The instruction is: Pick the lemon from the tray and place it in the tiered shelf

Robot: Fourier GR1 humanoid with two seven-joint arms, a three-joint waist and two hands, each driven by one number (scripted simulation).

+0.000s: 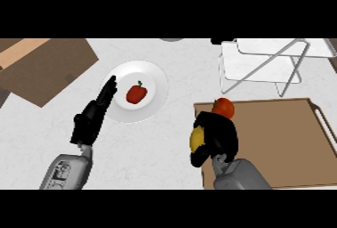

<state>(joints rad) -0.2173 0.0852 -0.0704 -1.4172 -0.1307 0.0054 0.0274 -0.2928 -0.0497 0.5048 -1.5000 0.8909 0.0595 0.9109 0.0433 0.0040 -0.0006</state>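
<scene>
A pale, speckled stone counter top is seen carrying everything. A round white plate is set on it. Right of the plate, a flat brown wooden tray is laid. Above the tray, a white wire-framed tiered shelf is stood. Left of the plate, a brown cardboard box is placed at an angle.

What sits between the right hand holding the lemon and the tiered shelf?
In the head view, an orange-red fruit lies on the tray just beyond the right hand and lemon; then bare counter up to the shelf.
</scene>
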